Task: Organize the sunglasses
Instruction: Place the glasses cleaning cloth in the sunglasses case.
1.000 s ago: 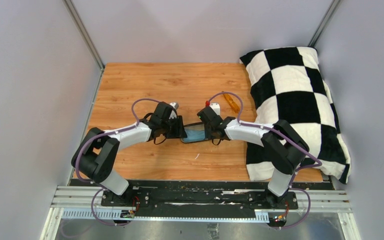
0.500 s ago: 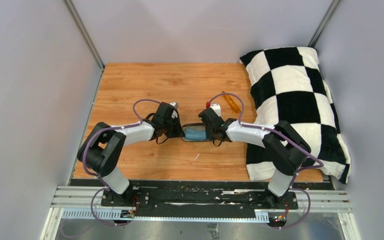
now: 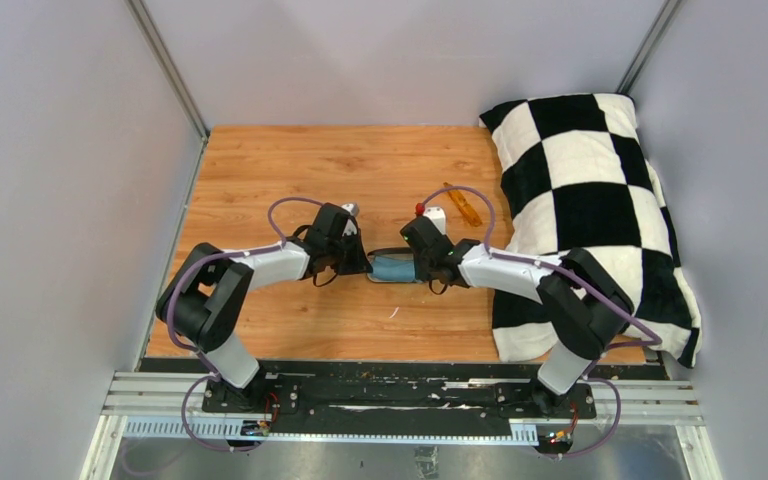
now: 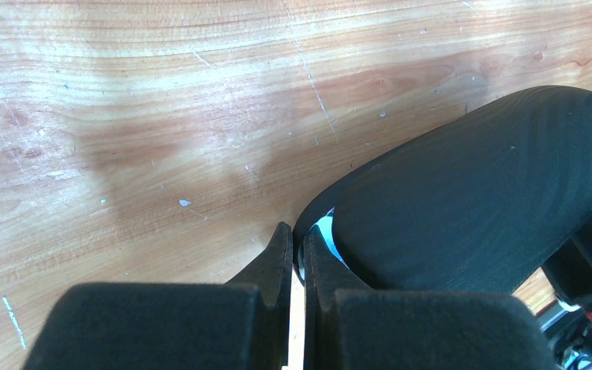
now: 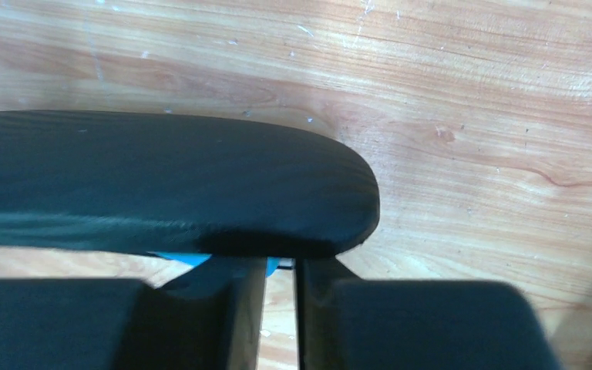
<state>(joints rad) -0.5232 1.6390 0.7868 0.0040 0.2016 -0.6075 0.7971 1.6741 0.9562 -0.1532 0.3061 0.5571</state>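
The amber-orange sunglasses (image 3: 463, 205) lie on the wooden table beside the pillow, behind my right arm and apart from both grippers. The black oval glasses case (image 3: 390, 272) sits between the grippers at mid-table, with the light-blue cloth (image 3: 392, 266) showing inside it. My left gripper (image 3: 359, 263) is shut on the case's left rim; the left wrist view shows its gripper (image 4: 299, 235), the case (image 4: 470, 193) and a sliver of cloth (image 4: 325, 231). My right gripper (image 3: 415, 262) is slightly open at the case's right end; the right wrist view shows its gripper (image 5: 281, 266), the case lid (image 5: 162, 177) and the cloth (image 5: 181, 257).
A large black-and-white checkered pillow (image 3: 600, 210) fills the table's right side, partly under my right arm. Grey walls close in left, right and behind. A small white piece (image 3: 432, 215) with a red tip is part of my right gripper.
Both grippers have stayed about as far apart at the case. About as much of the blue cloth shows as a second ago, the case still being open. The sunglasses have not moved.
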